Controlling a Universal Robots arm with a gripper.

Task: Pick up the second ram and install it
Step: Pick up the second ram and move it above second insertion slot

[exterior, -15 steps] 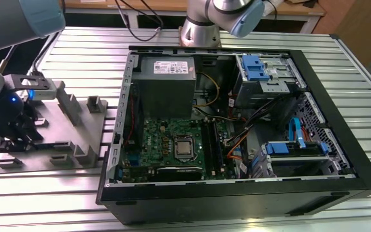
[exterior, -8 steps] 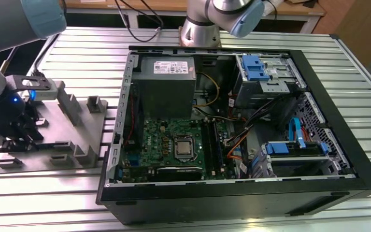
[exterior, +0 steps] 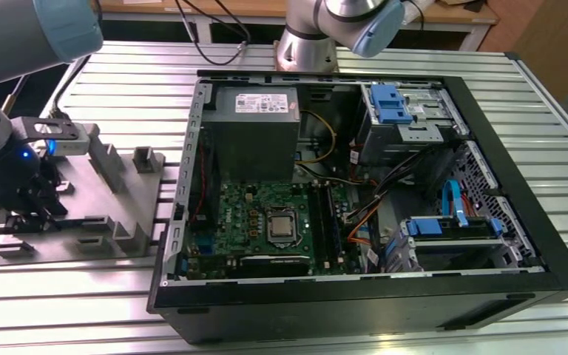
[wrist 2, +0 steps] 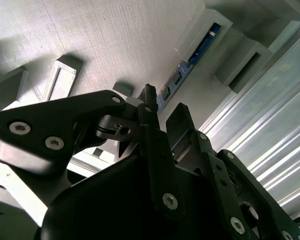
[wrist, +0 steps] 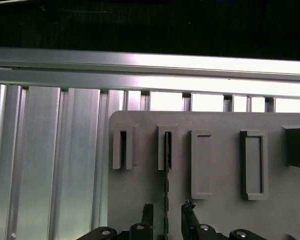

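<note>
The second ram (wrist: pixel 166 186) stands on edge in a slot of the grey fixture plate (wrist: pixel 220 215), seen as a thin dark strip. In the second wrist view the second ram (wrist 2: pixel 189 61) shows a blue-green edge running toward the fingertips. My gripper (wrist: pixel 167 211) is open and straddles the near end of the stick, one finger (wrist: pixel 147 214) on each side with a gap to it. From the exterior view, the gripper (exterior: pixel 26 213) is low over the fixture plate (exterior: pixel 92 188) at that view's left, beside the open computer case (exterior: pixel 363 296).
The fixture plate carries several raised slot blocks (wrist: pixel 253 162) and upright posts (exterior: pixel 146 159). Inside the case lie the green motherboard (exterior: pixel 254 214), the grey power-supply box (exterior: pixel 254 111), drive bays (exterior: pixel 402 111) and loose cables (exterior: pixel 402 177). A ribbed aluminium table (exterior: pixel 126 81) runs all around.
</note>
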